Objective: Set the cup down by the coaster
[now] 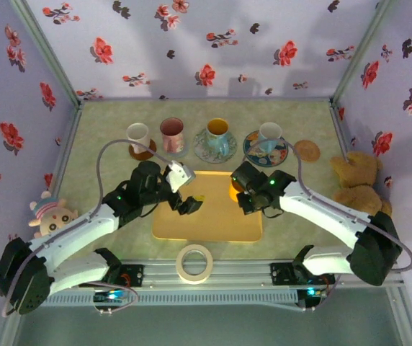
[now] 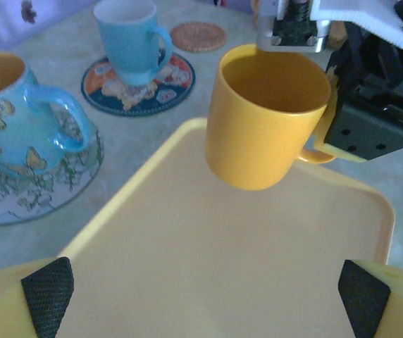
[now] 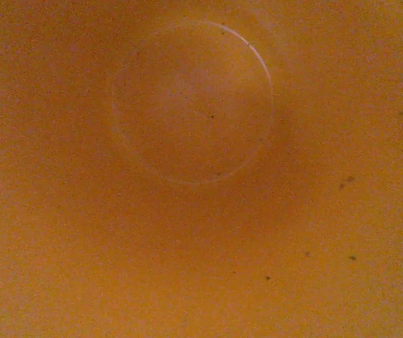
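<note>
You have the yellow tray (image 1: 213, 220) at centre frame in the top view, with both arms reaching over it. Your right gripper (image 2: 337, 123) is pinched on the handle of the yellow cup (image 2: 265, 120). The cup hangs slightly tilted over the tray's upper right part and seems clear of it. Your left gripper (image 1: 193, 202) is spread wide and holds nothing, its pads (image 2: 46, 296) at the wrist view's bottom corners. The bare cork coaster (image 1: 307, 150) lies at upper right, well apart from the cup.

The pale green mottled counter (image 1: 98, 144) carries a yellow rectangular plastic tray (image 1: 206, 216), a round cork coaster (image 1: 307, 150) and a brown plush bear (image 1: 356, 180).
</note>
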